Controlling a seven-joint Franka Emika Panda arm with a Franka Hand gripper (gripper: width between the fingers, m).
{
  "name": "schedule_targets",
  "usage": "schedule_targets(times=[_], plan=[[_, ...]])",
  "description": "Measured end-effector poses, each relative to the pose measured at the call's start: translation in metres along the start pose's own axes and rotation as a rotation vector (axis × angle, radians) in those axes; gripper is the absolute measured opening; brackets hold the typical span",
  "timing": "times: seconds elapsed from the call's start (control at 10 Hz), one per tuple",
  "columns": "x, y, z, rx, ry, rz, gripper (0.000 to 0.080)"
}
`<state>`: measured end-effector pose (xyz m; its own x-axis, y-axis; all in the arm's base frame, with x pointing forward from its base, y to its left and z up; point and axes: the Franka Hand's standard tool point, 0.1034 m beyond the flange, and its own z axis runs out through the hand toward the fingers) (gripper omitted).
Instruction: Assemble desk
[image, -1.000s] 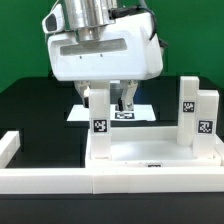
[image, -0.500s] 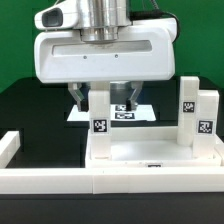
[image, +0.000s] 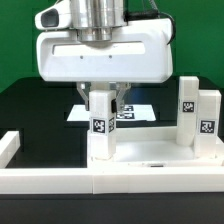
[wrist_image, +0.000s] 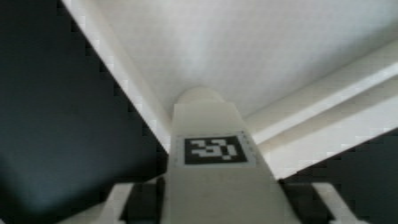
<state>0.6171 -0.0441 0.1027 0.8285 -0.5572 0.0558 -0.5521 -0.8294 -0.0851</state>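
Note:
The desk's white tray-like panel lies on the black table against the front wall. A white leg with a square tag stands upright at the panel's corner on the exterior view's left. My gripper hangs straight above it, its fingers pressed against both sides of the leg's top. In the wrist view the tagged leg fills the gap between my gripper's dark pads, with the panel beyond. Two more tagged legs stand at the panel's end on the exterior view's right.
Long white border wall segments run along the front, with a raised end at the exterior view's left. The marker board lies flat behind the panel. A green backdrop closes the far side.
The gripper's fingers have come together from wide open onto the sides of the leg on the exterior view's left. The hand stayed over that leg.

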Motion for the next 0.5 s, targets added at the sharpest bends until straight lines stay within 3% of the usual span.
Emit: schedule_targets(times=[0.3,0.5], plan=[[-0.0024,0.0005,0.0017,-0.016,-0.041,0.521,0.0290],[-0.0024,-0.0022,0.0026,0.015,-0.063,0.852,0.0290]])
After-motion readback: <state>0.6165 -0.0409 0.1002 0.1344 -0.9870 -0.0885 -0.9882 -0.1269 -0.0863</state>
